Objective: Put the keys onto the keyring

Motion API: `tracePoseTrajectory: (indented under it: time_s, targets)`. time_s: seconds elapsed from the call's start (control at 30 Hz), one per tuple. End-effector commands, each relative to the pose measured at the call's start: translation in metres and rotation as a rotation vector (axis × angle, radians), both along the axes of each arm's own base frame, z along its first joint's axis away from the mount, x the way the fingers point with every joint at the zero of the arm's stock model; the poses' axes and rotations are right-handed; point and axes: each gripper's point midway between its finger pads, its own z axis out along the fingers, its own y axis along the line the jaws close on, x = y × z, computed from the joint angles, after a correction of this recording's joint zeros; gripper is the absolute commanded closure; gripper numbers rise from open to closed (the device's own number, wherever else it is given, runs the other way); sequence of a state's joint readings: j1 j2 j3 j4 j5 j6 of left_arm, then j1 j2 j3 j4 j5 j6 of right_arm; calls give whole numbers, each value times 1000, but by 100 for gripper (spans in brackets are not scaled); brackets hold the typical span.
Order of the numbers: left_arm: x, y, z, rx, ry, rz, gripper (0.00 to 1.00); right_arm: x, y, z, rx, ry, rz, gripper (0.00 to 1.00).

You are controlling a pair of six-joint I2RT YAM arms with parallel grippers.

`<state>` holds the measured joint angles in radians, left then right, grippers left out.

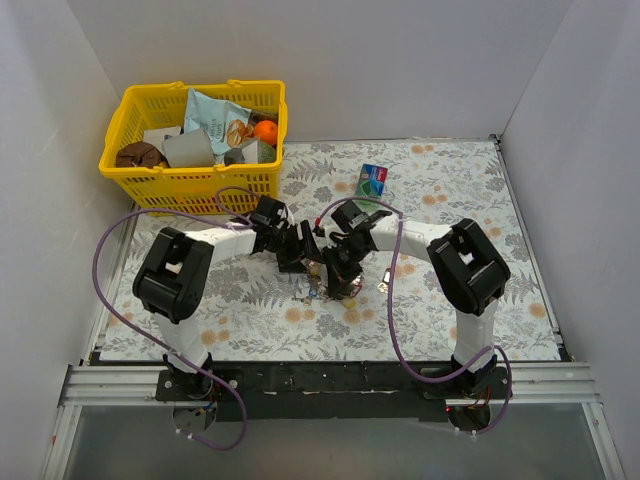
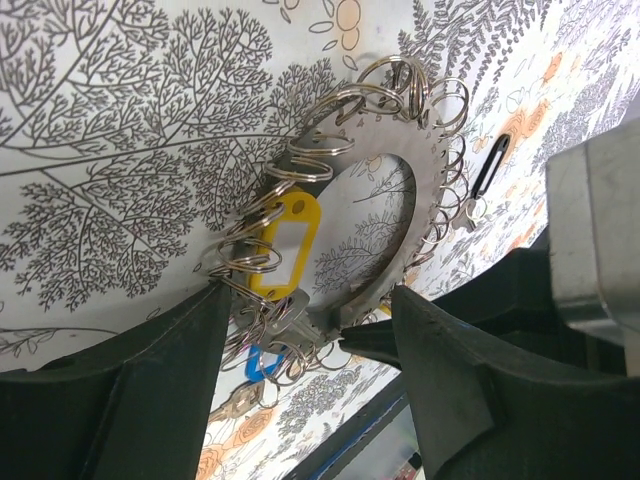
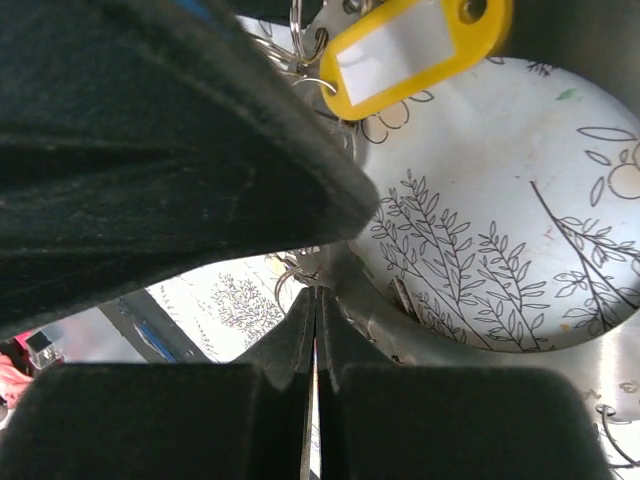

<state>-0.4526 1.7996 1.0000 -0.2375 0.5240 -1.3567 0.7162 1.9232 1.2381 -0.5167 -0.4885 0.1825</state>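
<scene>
centrally on the flowered worktop [image 1: 540,240], the two arms meet over the ring [image 2: 365,140]. it is a flat, toothed metal disc with an open middle, and its rim is hung with many small wire loops [image 2: 300,170]. a yellow tag [image 2: 285,245] lies across the inner edge, clipped to one loop. a blue tag [image 2: 262,362] peeks out below the rim. the keys themselves are too small to tell among the loops. the left tool [image 2: 308,300] stands apart, a finger on either side of the ring's lower edge, gripping nothing. the right tool [image 3: 315,310] is pressed together, its tips at the ring's rim and seemingly nipping the thin edge. a yellow basket [image 1: 190,185] sits in the far left corner. a small green packet [image 1: 373,180] lies well behind the arms.
</scene>
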Motion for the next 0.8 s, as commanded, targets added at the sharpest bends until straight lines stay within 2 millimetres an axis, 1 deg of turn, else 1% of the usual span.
tracePoseTrajectory:
  time_s: [0.0,0.23,0.33,0.4,0.43,0.47,0.5,0.53,0.57,0.6,0.63,0.67,0.7,0.73,0.77]
  targets:
    - [4,-3,4,-5,-12,-24,35,-1,13,29,74,-13,8,99]
    - [8,-9,5,-29,-6,-41,35,4,18,39,96,-35,4,99]
    - [11,-9,8,-23,-27,-44,35,10,16,45,91,-80,7,99]
    - [14,-8,13,-12,-52,-50,34,16,15,54,93,-137,19,99]
    - [16,-5,14,4,-66,-44,34,20,13,55,83,-165,22,99]
    - [19,-4,20,11,-89,-40,34,23,12,58,85,-191,25,99]
    - [19,-3,23,20,-97,-37,34,25,12,66,101,-228,41,99]
    - [22,1,25,40,-121,-28,34,28,13,70,111,-259,45,99]
    - [24,3,34,44,-149,-21,33,30,14,78,129,-287,49,98]
    - [24,7,36,61,-156,-11,33,30,13,79,139,-302,58,97]
    - [25,11,38,80,-165,6,31,31,15,82,158,-328,71,82]
    - [28,15,42,101,-181,23,31,32,16,89,176,-354,78,75]
    - [27,17,51,99,-190,30,30,32,14,88,179,-360,80,69]
    - [26,17,57,92,-199,32,30,31,14,89,189,-373,92,58]
    - [23,17,61,79,-190,38,29,31,17,94,214,-397,102,54]
